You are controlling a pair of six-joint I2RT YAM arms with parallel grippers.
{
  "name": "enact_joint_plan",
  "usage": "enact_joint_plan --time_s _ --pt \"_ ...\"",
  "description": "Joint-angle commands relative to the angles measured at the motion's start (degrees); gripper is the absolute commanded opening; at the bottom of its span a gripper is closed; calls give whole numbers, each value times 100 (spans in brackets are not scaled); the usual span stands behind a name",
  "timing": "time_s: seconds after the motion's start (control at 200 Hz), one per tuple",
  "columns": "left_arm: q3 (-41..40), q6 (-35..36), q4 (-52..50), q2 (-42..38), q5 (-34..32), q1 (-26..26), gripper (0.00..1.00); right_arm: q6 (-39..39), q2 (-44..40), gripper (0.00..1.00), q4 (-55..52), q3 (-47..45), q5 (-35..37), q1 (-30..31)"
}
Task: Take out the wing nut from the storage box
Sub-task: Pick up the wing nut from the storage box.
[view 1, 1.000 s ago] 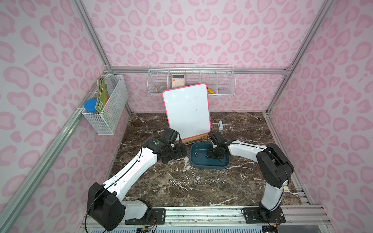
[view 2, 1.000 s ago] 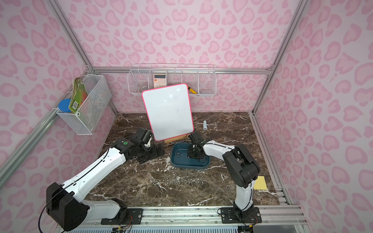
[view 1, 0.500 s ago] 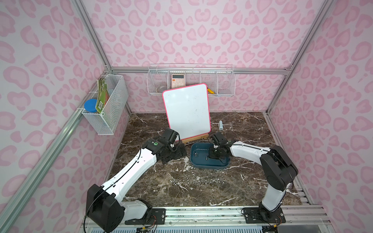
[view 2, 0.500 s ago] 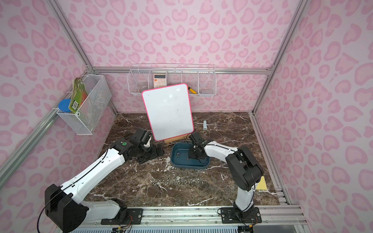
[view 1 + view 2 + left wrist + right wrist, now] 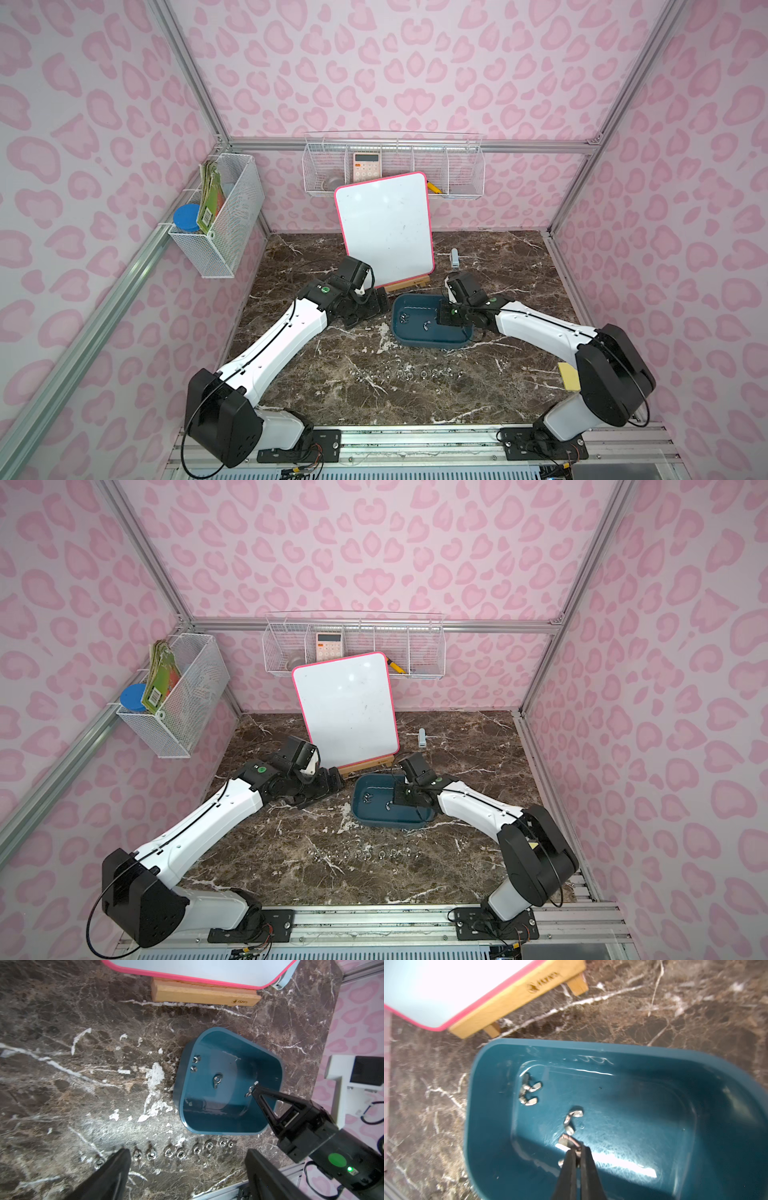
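Pink leopard-print walls all round, dark marble counter (image 5: pixel 415 399) underneath, and I've got the box (image 5: pixel 430 341) sitting just in front of the whiteboard (image 5: pixel 384 226) on its wooden stand (image 5: pixel 203 995).

Right arm (image 5: pixel 536 328) comes in from the right and dips into the box. The right jaws are pressed together, pinching a wing nut (image 5: pixel 566 1141) by one wing, lifted off the box floor to about rim height.

Three loose nuts lie in there too: one (image 5: pixel 217 1080) on the middle of the floor, and two side by side, one of them (image 5: pixel 195 1058) right at the wall on the left end.

Left arm (image 5: pixel 286 336) is moving towards the box from the left, near the foot of the stand. The left jaws are spread wide over the counter, apart from the box.

Out front I see a row of nuts (image 5: pixel 180 1152) lined up on the counter, near the box's front wall.
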Motion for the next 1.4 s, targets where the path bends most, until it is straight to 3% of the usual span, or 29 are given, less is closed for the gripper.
enact_joint_plan --time_s 0.0,0.44,0.82,1.395 --pt "123 5 358 136 322 7 88 -216 -354 2 327 -115 -48 57" --pt "381 46 1126 556 1121 -110 72 -457 -1396 1 653 -480 -97 208" --pt "597 315 1241 671 1202 -484 57 -882 -1252 0 904 -221 -611 469" --pt "643 347 1310 900 1400 -523 35 -980 -1104 0 1101 -73 -1108 559"
